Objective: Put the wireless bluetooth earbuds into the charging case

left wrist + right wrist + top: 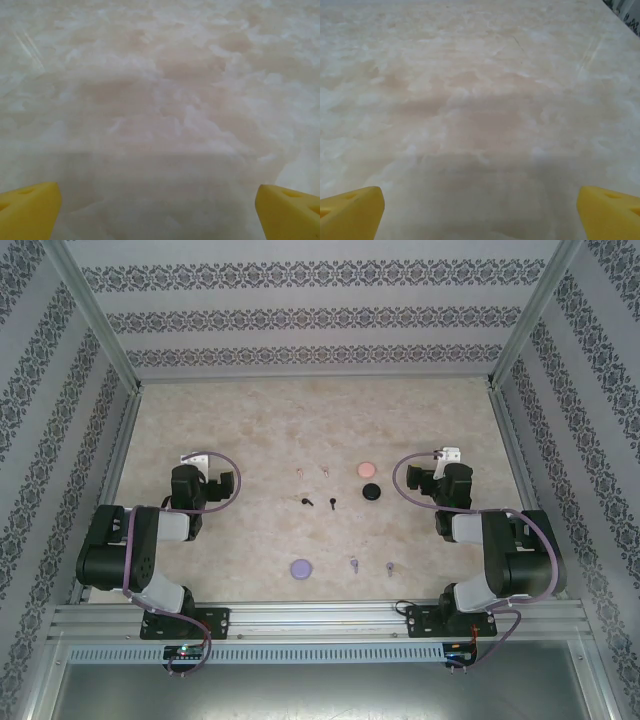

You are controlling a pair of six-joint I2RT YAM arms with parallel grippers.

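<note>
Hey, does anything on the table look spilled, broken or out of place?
Nothing stands out. Six earbuds lie loose on the table in colour pairs, each beside a matching round case. Damage is too small to tell.

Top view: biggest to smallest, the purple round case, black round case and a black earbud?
1. Light purple round case and black round case: too alike to rank.
2. Left black stemmed earbud, far smaller.
</note>
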